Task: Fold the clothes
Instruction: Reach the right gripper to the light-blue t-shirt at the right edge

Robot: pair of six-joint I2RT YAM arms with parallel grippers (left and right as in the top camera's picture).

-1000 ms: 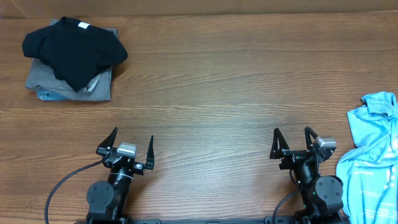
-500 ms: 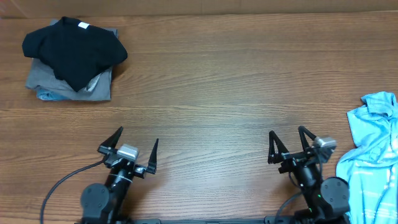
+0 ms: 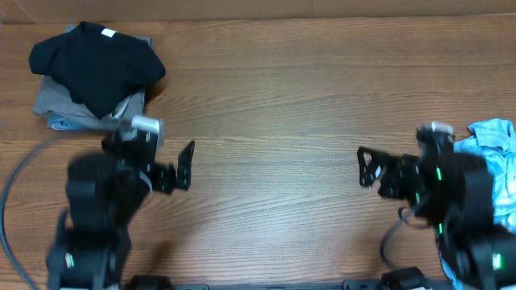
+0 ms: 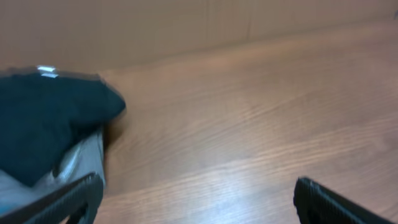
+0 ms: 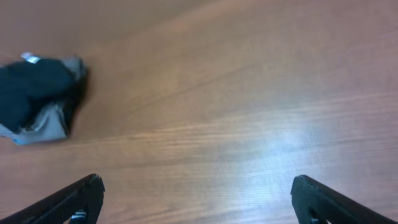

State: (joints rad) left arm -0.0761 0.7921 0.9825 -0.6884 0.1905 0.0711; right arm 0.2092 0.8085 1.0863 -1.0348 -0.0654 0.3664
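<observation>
Light sky-blue T-shirt (image 3: 493, 133): crumpled at the right edge of the table (image 3: 274, 97), partly covered in the overhead view by my right arm. My right jaws (image 3: 363, 167) stand wide apart and hold nothing. They hang over bare wood to the left of the shirt, apart from it, and point away from it toward the table's far left corner. My left jaws (image 3: 153, 153) are likewise spread wide and empty, well apart from the shirt, on the opposite side of the table. Beyond them, in the far left corner, a black shirt (image 3: 97, 60) is draped over a stack of grey folded garments (image 3: 56, 101). Both wrist views show this pile at their left, with bare wood grain between my fingertips.
</observation>
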